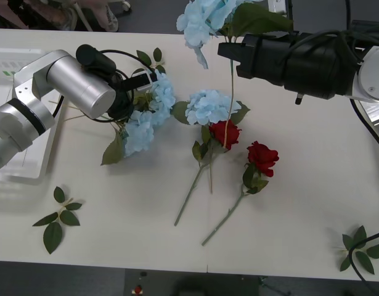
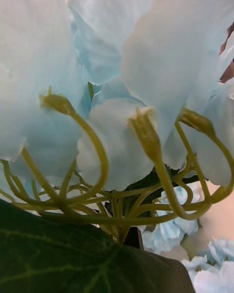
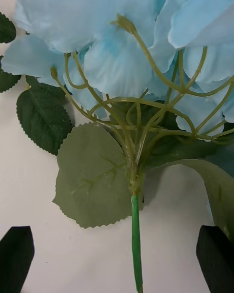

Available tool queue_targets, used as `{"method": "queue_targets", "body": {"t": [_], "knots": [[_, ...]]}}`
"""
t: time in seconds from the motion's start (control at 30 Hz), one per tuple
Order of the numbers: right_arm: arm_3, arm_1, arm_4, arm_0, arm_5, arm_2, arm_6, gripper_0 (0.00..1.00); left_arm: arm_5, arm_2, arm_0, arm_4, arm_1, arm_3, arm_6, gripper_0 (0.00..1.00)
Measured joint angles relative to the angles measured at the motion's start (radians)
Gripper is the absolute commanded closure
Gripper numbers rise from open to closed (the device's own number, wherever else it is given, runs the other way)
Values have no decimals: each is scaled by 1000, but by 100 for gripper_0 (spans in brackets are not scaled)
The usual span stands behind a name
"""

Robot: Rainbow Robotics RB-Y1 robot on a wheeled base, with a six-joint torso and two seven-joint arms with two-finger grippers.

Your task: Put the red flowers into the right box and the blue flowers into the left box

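Light, floppy blue flowers: best pinched at the stiff stem between the wide-spread left gripper; right gripper shut, holding one raised.

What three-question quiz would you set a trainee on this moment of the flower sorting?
1. True or false: two artificial red roses with thin green stems lie on the white table.
2. Which gripper holds a pale-blue fabric hydrangea head raised above the table? A) left gripper B) right gripper C) neither
3. Fill in: the left gripper's black fingers stand ___ on either side of a green plastic stem.
Key: 1 true; 2 B; 3 open.
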Motion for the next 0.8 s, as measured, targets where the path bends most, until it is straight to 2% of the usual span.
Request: {"method": "queue_targets", "body": {"t": [0.03,0.07,0.23,0.3,0.37,0.43,0.63,0.8], "knots": [[-7,-14,-15,0,10,0,1,100,-13,-4,0,0,0,9,0,22],[-12,-30,-32,0,15,1,2,100,-31,-9,0,0,0,20,0,34],[-19,-60,-48,0,16,5,3,100,-80,-28,0,0,-1,65,0,54],[-19,-48,-35,0,16,5,3,100,-82,-28,0,0,-2,72,0,69],[-19,-26,-8,0,15,5,3,100,-82,-28,0,0,-3,74,1,89],[-19,1,12,0,12,5,4,100,-82,-28,0,0,-3,74,1,100],[-19,62,56,0,11,5,4,100,-82,-28,0,0,-3,76,1,100],[-19,65,36,0,13,5,4,100,-83,-27,0,0,-3,77,4,100]]}}
